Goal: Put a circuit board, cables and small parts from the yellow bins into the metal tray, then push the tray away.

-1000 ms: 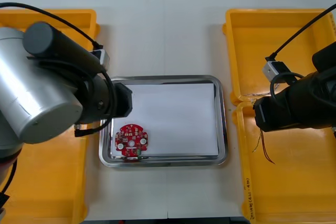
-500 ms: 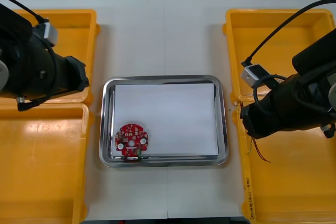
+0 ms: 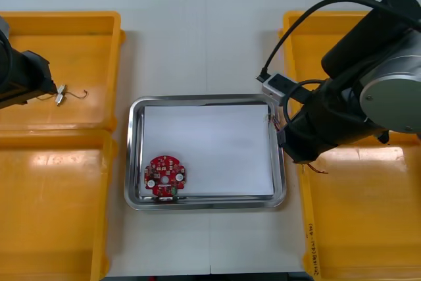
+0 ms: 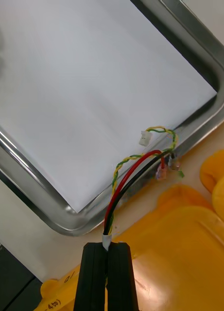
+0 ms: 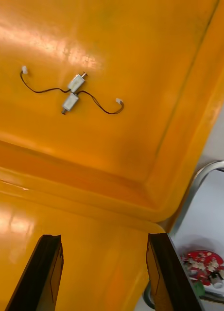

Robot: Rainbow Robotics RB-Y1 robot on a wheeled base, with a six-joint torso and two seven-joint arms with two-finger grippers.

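Observation:
My right gripper [image 4: 107, 248] is shut on a bundle of red, black and twisted yellow cable [image 4: 136, 167], whose loose ends hang over the rim at a corner of the metal tray [image 4: 58, 214]. In the front view the right arm [image 3: 342, 116] reaches across the tray's right rim [image 3: 283, 162]. A round red circuit board [image 3: 165, 176] lies in the tray's near left corner on the white lining. My left gripper [image 5: 106, 272] stands open over the left bins, with nothing between its fingers. Two small metal parts [image 5: 73, 92] with thin black wires lie in the far left bin [image 3: 99, 24].
Yellow bins flank the tray: near left bin [image 3: 52, 228], far right bin [image 3: 316, 37], near right bin [image 3: 355, 228]. The left arm [image 3: 20, 77] sits at the table's left edge. Bare table lies beyond the tray.
The left arm has pulled back from the tray to the far left bin. The right arm has moved left from the right bins to the tray's right rim, carrying the cable.

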